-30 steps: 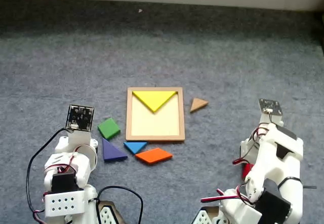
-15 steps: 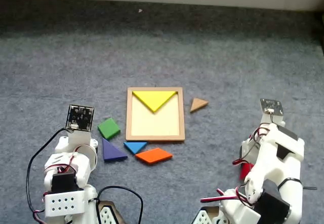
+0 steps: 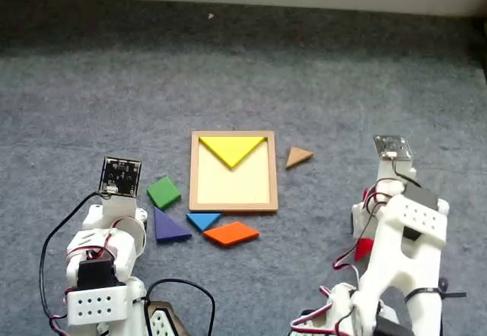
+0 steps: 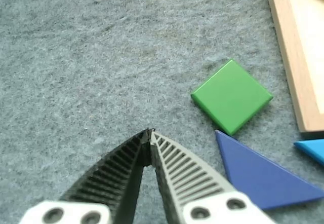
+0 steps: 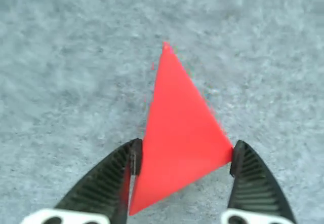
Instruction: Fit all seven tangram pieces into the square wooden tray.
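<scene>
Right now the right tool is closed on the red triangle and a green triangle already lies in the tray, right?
Not quite. The piece in the tray is a yellow triangle, not a green one, as the high view shows. The green square lies outside the tray. The right tool is indeed closed on the red triangle.
</scene>
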